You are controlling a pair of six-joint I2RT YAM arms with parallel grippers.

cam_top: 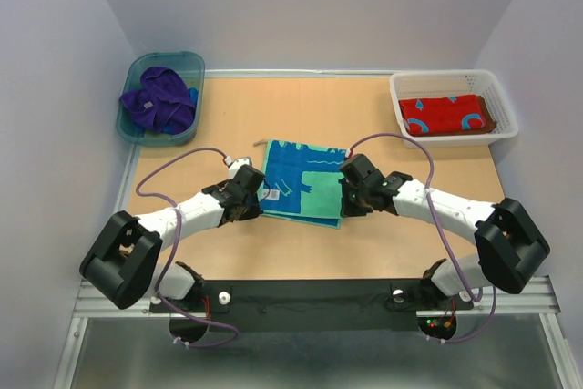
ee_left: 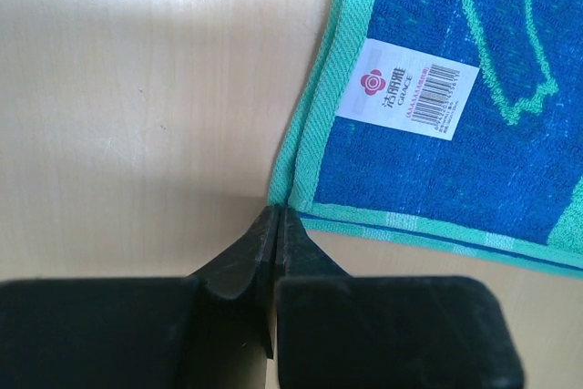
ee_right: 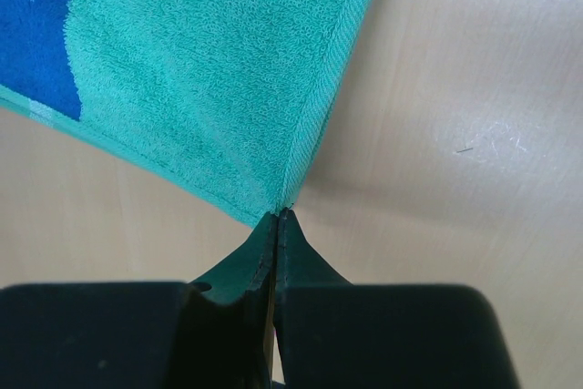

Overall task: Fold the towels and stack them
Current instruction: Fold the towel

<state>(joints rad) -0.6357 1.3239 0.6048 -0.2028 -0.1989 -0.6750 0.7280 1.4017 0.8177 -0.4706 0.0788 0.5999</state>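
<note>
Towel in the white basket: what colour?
Red towel with blue marks; the top external view shows it best.

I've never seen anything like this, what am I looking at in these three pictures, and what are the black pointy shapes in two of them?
This is a robot with two arms bolted at the near edge of a table. The wide picture looks down from above; the other two come from a camera on each wrist, so the black shapes are that arm's own fingers. A blue and green towel lies in the middle. The left gripper is pinched shut on its labelled corner, the right gripper on a green corner. At the back, a purple towel sits in a teal tub on the left, a folded red towel in a white basket on the right.
</note>
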